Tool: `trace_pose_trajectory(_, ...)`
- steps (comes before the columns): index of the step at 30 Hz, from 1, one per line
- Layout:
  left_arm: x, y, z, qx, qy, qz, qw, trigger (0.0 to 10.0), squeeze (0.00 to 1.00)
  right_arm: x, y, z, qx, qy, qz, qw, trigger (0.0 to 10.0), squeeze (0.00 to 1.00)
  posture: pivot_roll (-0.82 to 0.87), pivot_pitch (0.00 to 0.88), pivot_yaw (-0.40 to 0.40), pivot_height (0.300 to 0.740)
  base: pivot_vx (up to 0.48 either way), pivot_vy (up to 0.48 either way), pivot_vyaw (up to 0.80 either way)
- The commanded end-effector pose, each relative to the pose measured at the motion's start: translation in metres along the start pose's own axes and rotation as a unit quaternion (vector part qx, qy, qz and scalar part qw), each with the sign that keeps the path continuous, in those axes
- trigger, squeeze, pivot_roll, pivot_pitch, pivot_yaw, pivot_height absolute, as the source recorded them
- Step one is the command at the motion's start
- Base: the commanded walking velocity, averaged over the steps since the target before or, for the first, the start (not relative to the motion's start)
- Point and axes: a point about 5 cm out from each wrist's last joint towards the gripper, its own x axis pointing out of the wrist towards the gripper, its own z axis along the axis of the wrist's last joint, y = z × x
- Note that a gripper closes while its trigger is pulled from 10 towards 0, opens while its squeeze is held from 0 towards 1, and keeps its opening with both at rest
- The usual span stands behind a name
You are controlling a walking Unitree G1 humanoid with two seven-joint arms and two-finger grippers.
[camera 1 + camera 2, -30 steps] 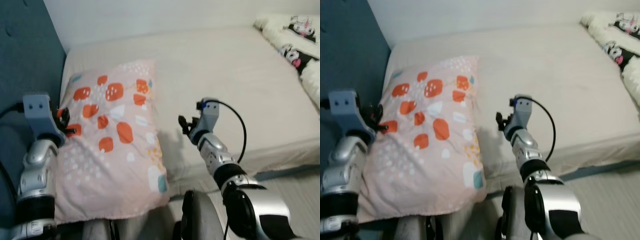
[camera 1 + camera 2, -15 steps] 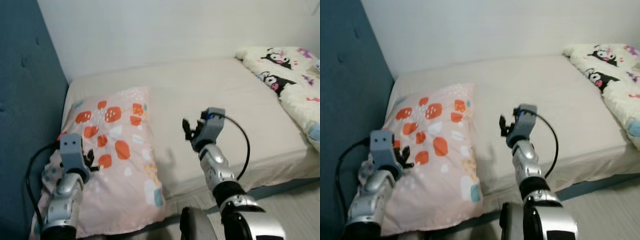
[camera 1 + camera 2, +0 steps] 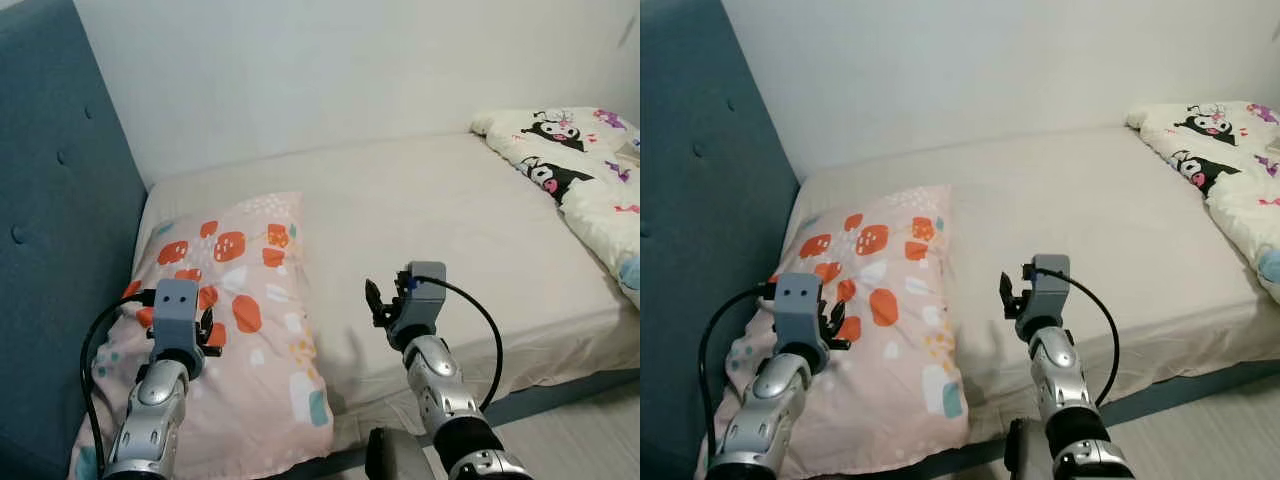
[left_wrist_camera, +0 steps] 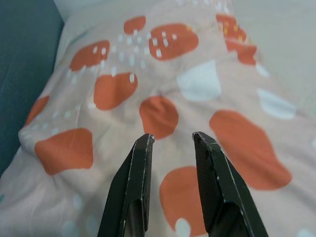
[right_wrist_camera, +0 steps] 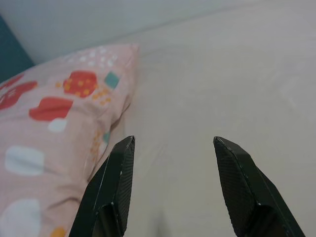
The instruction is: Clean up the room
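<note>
Pincers first: the left pincer hangs over the pillow with its fingers a little apart and nothing between them; the head view puts it at about 8 o'clock in the scene. Whether its tips touch the cloth cannot be told. The right pincer hangs spread wide and empty over the bare sheet, just off the pillow's right edge, near 5 o'clock.

Outward from there, the pillow, pink with orange spots, lies lengthwise on the bed, its long side along the headboard at 9 o'clock. Its near corner seems to droop over the bed's front edge. A quilt printed with cartoon figures is bunched at 2 o'clock, well apart from both arms. The wall runs along 12 o'clock.

Risks, as a judgement: the left fingers stand narrow, so a pinch may catch only the cover and let the filling sag or slip out. Pulling with one arm alone could drag the overhanging corner off the bed. A black cable loops beside the left arm and could snag on the pillow. Nothing stands between the pincers and the pillow, while the quilt would call for a long reach or a step to the right.
</note>
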Motion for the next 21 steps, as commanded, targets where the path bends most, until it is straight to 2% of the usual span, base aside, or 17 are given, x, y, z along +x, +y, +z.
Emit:
trace_pose_trajectory(1,-0.003,0.003,-0.005,0.006,0.001,0.010,1.000,10.0,0.00,0.000,0.004,0.001,0.002,-0.002,0.002,1.000,10.0,0.00,0.01,0.027,-0.006,0.606,0.000,0.000,0.00)
trace_pose_trajectory(12,-0.007,-0.010,-0.003,0.013,-0.016,-0.006,1.000,10.0,0.00,-0.006,0.011,0.001,-0.003,-0.002,0.013,1.000,10.0,0.00,0.01,0.028,-0.010,0.651,0.000,0.000,0.00)
trace_pose_trajectory(21,-0.007,-0.012,-0.005,0.012,-0.014,-0.010,1.000,10.0,0.00,-0.006,0.013,0.004,-0.002,-0.005,0.017,1.000,10.0,0.00,0.01,0.028,-0.010,0.686,0.000,0.000,0.00)
